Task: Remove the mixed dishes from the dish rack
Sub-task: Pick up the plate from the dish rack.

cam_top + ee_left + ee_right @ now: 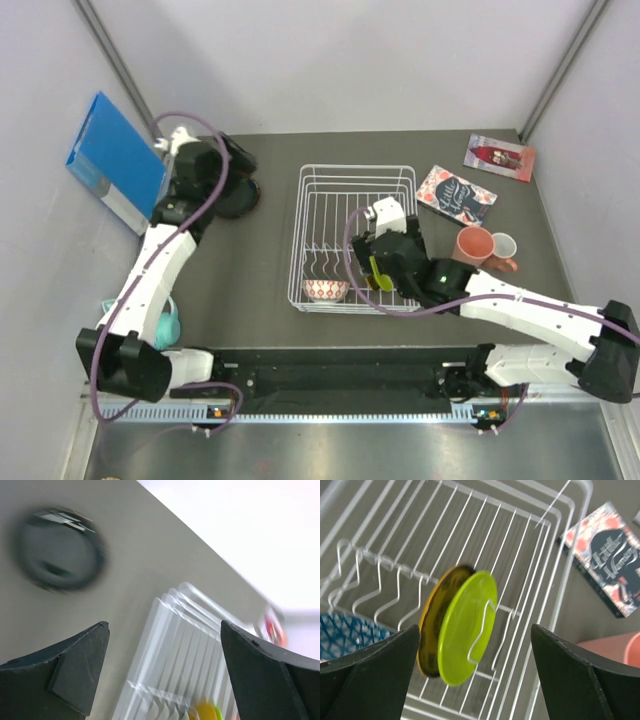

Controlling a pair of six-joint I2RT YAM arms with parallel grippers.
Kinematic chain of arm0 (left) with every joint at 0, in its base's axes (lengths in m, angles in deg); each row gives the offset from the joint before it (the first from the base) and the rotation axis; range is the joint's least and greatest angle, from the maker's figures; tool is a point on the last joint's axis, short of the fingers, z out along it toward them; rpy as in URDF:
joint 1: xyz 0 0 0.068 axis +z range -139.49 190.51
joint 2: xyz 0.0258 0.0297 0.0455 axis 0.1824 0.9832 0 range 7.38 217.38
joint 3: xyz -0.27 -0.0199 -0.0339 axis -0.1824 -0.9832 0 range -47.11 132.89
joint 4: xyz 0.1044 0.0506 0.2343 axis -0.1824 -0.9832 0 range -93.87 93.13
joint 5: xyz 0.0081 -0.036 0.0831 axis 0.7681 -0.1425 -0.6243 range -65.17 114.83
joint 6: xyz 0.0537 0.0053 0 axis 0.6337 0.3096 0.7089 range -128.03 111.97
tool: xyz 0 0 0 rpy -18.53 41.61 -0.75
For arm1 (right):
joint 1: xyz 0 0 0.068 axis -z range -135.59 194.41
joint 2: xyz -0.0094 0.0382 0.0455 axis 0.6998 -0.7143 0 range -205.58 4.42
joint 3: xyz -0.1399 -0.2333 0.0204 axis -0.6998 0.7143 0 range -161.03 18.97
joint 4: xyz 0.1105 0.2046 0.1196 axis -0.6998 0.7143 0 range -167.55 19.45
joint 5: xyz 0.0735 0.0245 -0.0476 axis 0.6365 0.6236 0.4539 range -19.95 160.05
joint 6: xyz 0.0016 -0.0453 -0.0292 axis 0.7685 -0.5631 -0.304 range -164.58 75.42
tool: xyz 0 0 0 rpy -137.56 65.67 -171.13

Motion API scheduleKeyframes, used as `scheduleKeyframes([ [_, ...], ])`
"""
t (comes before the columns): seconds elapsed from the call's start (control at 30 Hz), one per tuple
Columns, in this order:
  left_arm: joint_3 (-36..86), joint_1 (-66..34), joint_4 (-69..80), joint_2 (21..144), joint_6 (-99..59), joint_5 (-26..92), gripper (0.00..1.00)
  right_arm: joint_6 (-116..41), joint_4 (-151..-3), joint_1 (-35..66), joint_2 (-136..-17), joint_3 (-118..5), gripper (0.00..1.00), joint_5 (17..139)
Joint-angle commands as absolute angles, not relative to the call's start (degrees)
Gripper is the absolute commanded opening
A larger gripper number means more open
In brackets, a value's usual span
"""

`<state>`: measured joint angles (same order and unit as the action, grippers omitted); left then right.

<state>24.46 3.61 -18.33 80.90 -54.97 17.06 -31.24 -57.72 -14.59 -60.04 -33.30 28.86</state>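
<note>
Dark table (250,270) from above: our dish rack (301,235) sits centred, a patterned bowl (327,290) in its near corner, mugs (473,243) out beside it. From the left wrist, our left gripper (165,665) gapes wide and empty near the black plate (59,549) outside the rack. From the right wrist, our right gripper (475,627) hangs wide over the slotted lime-green plate (460,650) and amber plate (432,625); next we judge a descent onto one rim, wire prongs close by.
</note>
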Motion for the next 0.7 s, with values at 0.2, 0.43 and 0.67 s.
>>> scheduleKeyframes([
  [0.2, 17.76, -8.21, -18.41, 77.61, -52.94, 13.41, 0.95, -28.85, -55.40, -12.01, -65.89, -35.96, 0.87, 35.94],
  [0.43, 16.43, -8.39, -18.50, 75.32, -51.27, 13.06, 0.95, -27.80, -56.37, -10.52, -67.38, -35.70, 0.78, 38.76],
  [0.67, 15.29, -8.48, -18.49, 75.15, -51.10, 13.32, 0.95, -27.27, -57.07, -10.26, -68.00, -34.73, 0.66, 39.11],
])
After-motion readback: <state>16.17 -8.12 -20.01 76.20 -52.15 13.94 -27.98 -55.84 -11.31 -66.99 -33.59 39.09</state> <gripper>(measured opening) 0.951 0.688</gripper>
